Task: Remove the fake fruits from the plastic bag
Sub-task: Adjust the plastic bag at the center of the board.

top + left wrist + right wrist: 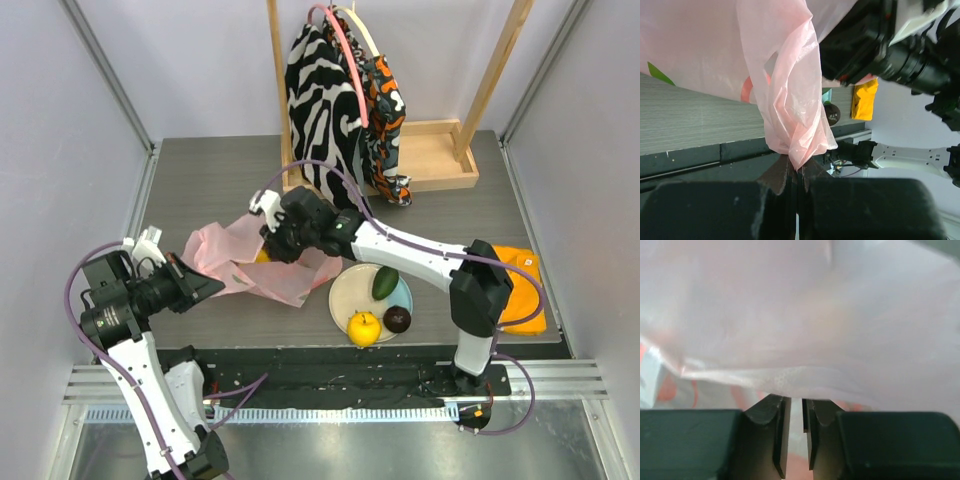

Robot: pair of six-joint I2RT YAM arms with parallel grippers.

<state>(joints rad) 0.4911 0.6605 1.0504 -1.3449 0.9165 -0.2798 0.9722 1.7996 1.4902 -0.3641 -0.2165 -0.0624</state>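
My left tool (pixel 795 167) is clamped on a gathered corner of the thin translucent pink plastic carrier bag (pixel 790 100). It holds that corner up off the grey wood-grain bench (pixel 200 190) at the left of the overhead view. My right tool (pixel 792 407) has its fingers drawn nearly together, with only a slit between them and pink film lying across the tips. I cannot tell whether a fold is pinched there. From above, this tool sits at the bag's upper right edge, and a small yellow-orange patch (pixel 262 256) shows just beside it, probably a fruit at the bag's mouth.

The rest of the bag lies slack on the bench left of centre. In the left wrist view, a green shape (pixel 657 74) printed on the film shows at the far left.

Right of the bag, the round cream-and-blue plate (pixel 345 295) carries three pieces: a green plastic avocado (pixel 385 282), a yellow-orange round plastic fruit (pixel 364 327) and a dark maroon round plastic fruit (pixel 397 319).

I judge the job about half done. Three fruits are out, and at least the yellow one has yet to come out.
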